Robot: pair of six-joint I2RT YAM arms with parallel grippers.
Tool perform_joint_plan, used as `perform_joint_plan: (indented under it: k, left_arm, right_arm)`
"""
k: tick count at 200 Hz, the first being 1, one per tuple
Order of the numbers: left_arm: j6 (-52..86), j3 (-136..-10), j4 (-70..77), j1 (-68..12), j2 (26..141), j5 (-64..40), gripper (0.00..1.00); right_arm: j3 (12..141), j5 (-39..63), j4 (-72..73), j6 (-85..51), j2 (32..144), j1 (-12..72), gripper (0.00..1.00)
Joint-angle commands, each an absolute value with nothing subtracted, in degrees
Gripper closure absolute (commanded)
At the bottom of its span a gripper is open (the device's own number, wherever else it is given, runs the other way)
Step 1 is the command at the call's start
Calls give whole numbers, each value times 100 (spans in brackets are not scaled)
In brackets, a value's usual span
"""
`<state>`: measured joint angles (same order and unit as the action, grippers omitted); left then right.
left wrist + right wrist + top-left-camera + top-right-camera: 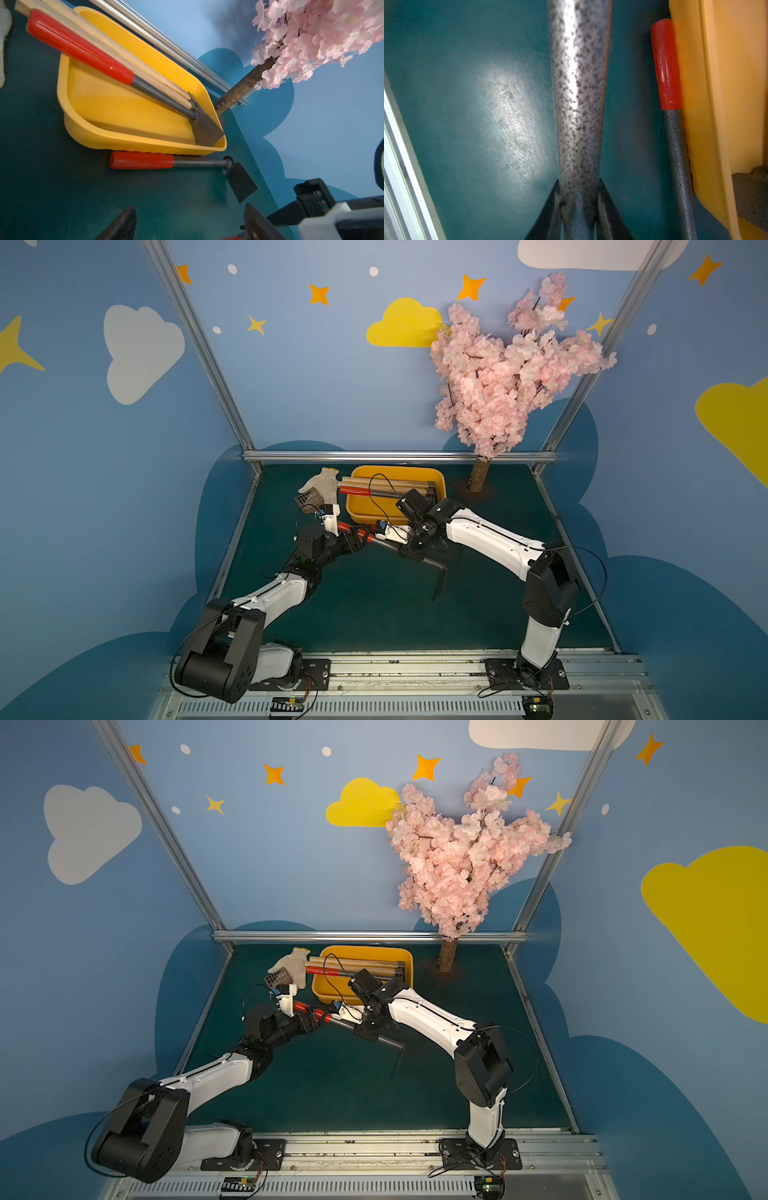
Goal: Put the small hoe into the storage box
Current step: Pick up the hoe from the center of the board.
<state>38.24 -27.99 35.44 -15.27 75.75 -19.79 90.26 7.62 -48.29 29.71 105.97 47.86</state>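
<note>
You're about midway: your right gripper (409, 551) clamps the small hoe (428, 561) by its shaft at centre frame in both top views, left gripper (353, 541) jaws apart around its red handle (364, 534), storage box (360, 511) just above, not yet reached.

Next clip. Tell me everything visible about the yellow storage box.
The storage box is a shallow yellow-orange tub, plastic by its look, rectangular with rounded corners and a rolled rim. It sits upright toward the back of the green table. Wooden handles and a red-handled tool lie slanted inside, ends overhanging one short rim. A shorter red-handled hoe lies on the table close along its outer long wall.
</note>
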Motion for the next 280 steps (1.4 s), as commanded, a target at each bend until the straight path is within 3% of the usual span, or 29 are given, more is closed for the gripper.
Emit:
perform_joint_plan:
  k: [1,20,59,82,109,138,210,246,280]
  left_arm:
    - [3955,-2983,3981,-1562,7592,-2101,25]
    - [3957,-2958,3980,-1560,7544,-2099,35]
    - [3991,-2927,3929,-1570,7471,-2120,70]
    - [4028,-2927,3919,-1567,7469,-2117,97]
    - [4074,-2905,3913,-1568,7458,-2075,97]
    - [4153,-2853,3877,-1571,7428,-1902,97]
    - [4576,-2686,3648,-1571,7479,-1106,97]
    - [5073,-2649,2954,-1597,7326,-286,97]
    - [5742,-2692,1865,-1665,7029,484,97]
  right_arm:
    - [9272,914,-4843,2931,10360,4832,100]
    - [9265,914,-4794,2923,10375,4847,100]
    - [9202,801,-4616,2867,10397,4826,100]
    - [9137,694,-4455,2792,10372,4811,100]
    - [9013,633,-4234,2684,10289,4742,100]
    - [8783,397,-3898,2474,10111,4638,81]
    - [7971,193,-2944,1953,9264,4292,57]
    - [7770,-151,-2825,929,9044,4087,49]
    - [7619,-712,-3302,-551,9019,4123,50]
